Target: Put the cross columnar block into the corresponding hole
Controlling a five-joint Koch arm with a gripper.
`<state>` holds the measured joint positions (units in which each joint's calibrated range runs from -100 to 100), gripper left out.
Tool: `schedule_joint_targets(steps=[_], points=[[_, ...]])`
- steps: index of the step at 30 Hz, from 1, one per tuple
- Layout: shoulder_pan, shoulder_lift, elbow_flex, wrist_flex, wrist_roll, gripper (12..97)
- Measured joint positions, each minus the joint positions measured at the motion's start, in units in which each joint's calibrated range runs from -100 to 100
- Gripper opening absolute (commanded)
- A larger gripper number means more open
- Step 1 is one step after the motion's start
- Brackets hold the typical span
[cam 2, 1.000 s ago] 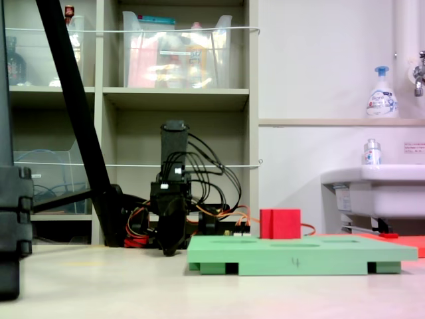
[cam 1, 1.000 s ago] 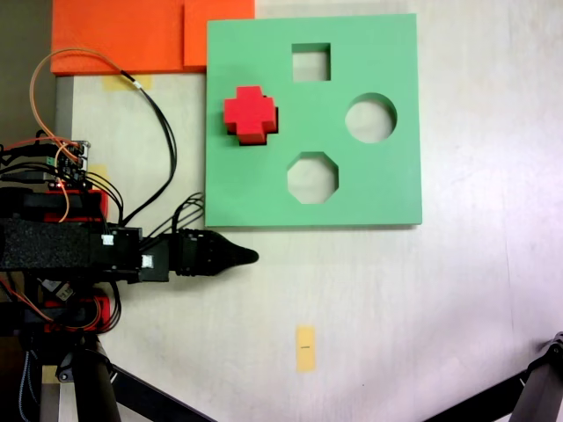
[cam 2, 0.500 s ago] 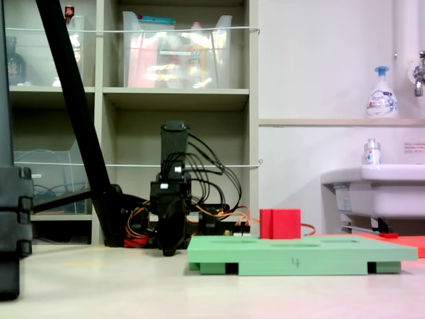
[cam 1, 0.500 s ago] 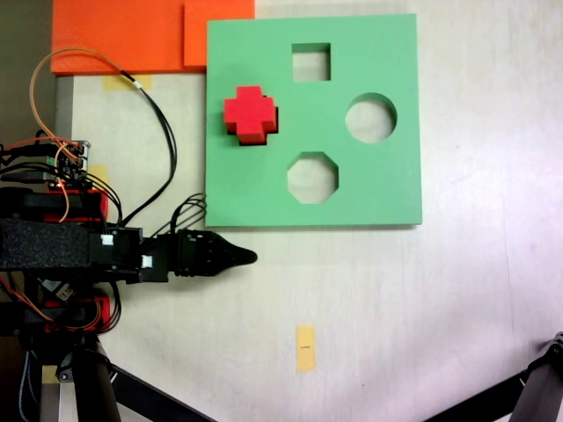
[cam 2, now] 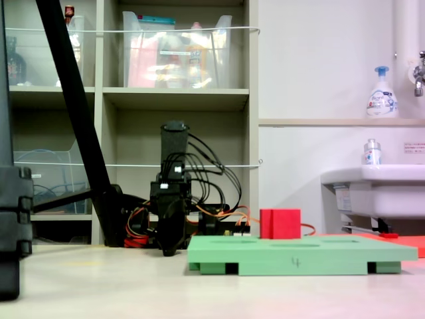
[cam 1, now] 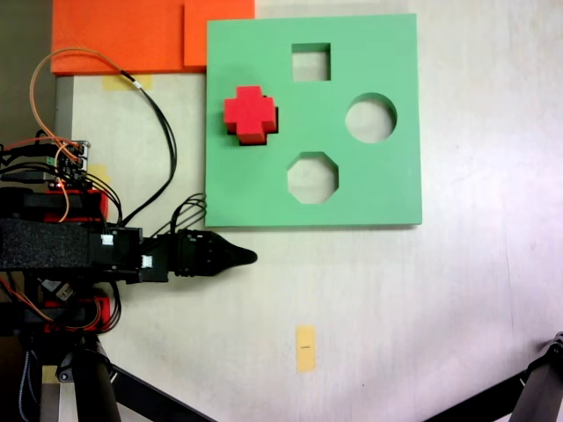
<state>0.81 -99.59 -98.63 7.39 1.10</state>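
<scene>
The red cross columnar block (cam 1: pixel 250 114) stands upright on the left part of the green foam board (cam 1: pixel 352 189), its plus shape facing up. In a fixed view from the side the block (cam 2: pixel 279 224) sticks up above the board (cam 2: pixel 299 252). The corresponding hole is hidden under the block. My gripper (cam 1: pixel 248 257) lies low over the table just below the board's lower left corner, well apart from the block, its jaws together in one point with nothing between them. From the side the gripper (cam 2: pixel 169 250) hangs to the left of the board.
The board also has a square cutout (cam 1: pixel 310 61), a round one (cam 1: pixel 370 119) and an octagonal one (cam 1: pixel 312 178). Orange sheets (cam 1: pixel 123 35) lie at the top left. A yellow tape strip (cam 1: pixel 304 348) marks the table; a black stand leg (cam 1: pixel 528 396) crosses the lower right corner.
</scene>
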Motion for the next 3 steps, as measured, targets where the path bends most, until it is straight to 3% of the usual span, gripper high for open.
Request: schedule_joint_targets(steps=[3], points=[[0.0,0.0,0.0,0.0,0.0,49.3]])
